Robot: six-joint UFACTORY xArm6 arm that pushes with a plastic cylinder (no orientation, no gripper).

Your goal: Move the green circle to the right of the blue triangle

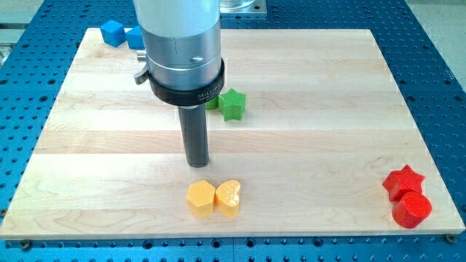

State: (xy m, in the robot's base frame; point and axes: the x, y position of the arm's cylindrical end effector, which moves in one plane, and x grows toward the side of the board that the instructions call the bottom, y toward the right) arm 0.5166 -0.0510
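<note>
My tip (196,161) rests on the counter (313,109), just above the yellow hexagon (200,198) and yellow heart (228,197). No tool jaws fitted, only a rod. Green circle (212,103) mostly hidden behind arm, touching green star (233,105). Blue blocks (113,33) at the view's top left.

Small pale lettering is seen on the black collar (188,91) around the arm's silver housing (180,36), toward the tabletop's far edge. It appears to begin with "M", but the rest is too small and blurred to be read. No other text, number or sign can be read.
</note>
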